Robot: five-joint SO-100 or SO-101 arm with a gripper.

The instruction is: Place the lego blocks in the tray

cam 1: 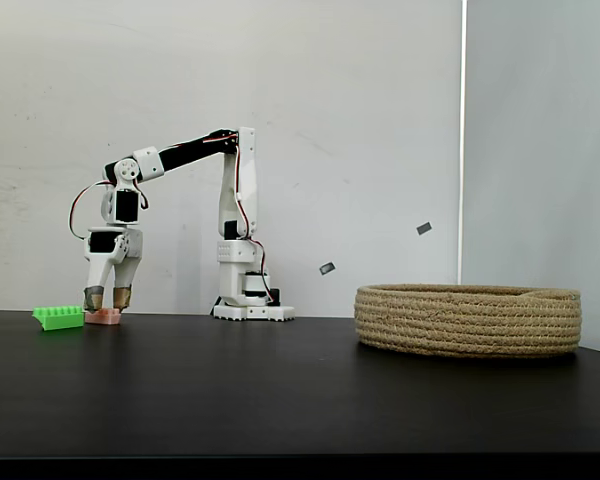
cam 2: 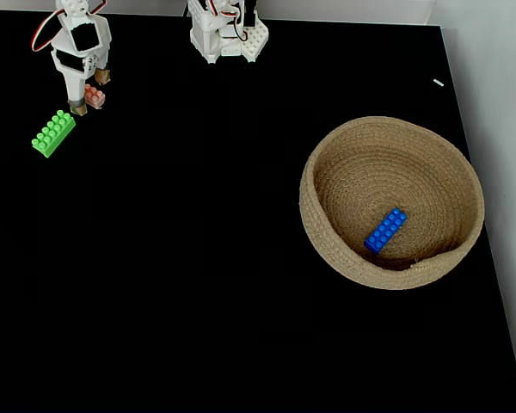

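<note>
The pale pink lego block [cam 1: 104, 318] [cam 2: 95, 96] lies on the black table at the far left. My gripper [cam 1: 108, 303] [cam 2: 89, 93] hangs open right over it, one fingertip on each side and the tips about level with its top. The bright green block [cam 1: 58, 317] [cam 2: 53, 133] rests on the table just left of the pink one, apart from the fingers. The long blue block [cam 2: 385, 230] lies inside the tray [cam 1: 468, 320] [cam 2: 387, 122], a wide coiled rope basket on the right side of the table.
The arm's white base [cam 1: 250, 300] [cam 2: 228, 34] stands at the back edge of the table. A wide stretch of bare black tabletop [cam 2: 198, 241] separates the blocks from the tray. A white wall rises behind.
</note>
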